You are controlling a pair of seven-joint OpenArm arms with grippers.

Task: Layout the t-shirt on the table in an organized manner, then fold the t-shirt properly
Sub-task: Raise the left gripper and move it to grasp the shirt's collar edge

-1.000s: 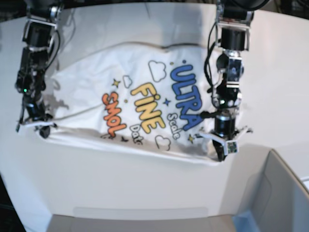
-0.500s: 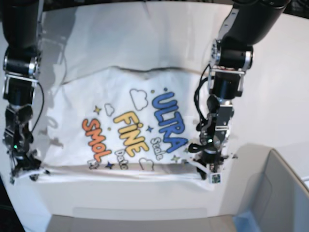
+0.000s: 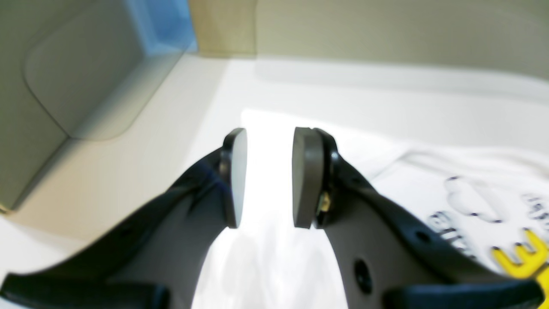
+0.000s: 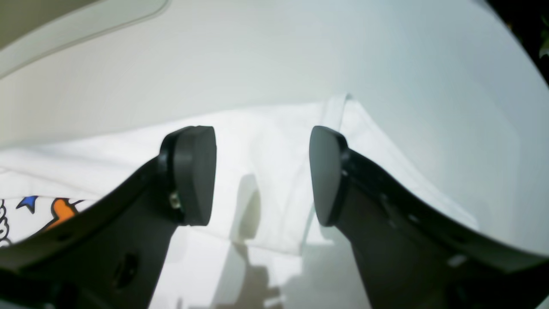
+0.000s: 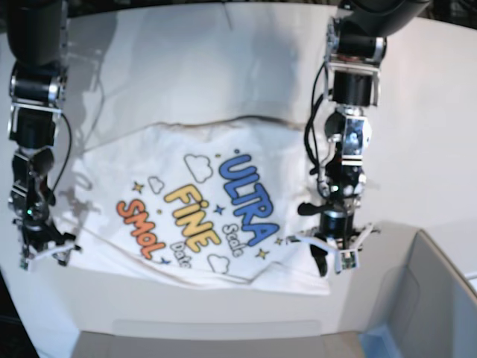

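- Right gripper point(image 5: 46, 250) (at the left of the base view): it sits at the t-shirt point(image 5: 201, 201)'s left lower corner, by the sleeve. Its wrist view shows the jaws standing wide with nothing between the pads point(image 4: 195, 174); white cloth lies flat beneath the gap, and the sleeve hem runs away from the gripper.
- The t-shirt: it lies print-up near the middle of the tabletop point(image 5: 186, 60), spread but not square. Its lettering runs on a slant, the lower edge bows toward the front and the top edge is wrinkled. Taking the shirt as landmark, each gripper is at one of its lower corners, so its long side spans from one gripper to the other.
- Left gripper point(image 5: 332, 253) (at the right of the base view): it is at the shirt's right lower corner, just short of the grey bin point(image 5: 432, 298). The jaws stand partly apart and hold nothing; its wrist view shows cloth under and beyond the pads point(image 3: 305, 171), with the print off to that view's right.
- Judgement: neither arm is clearly nearer, as both sit over their own corner. The layout looks nearly done, and any fold would carry cloth away from the grippers toward the shirt's far edge.
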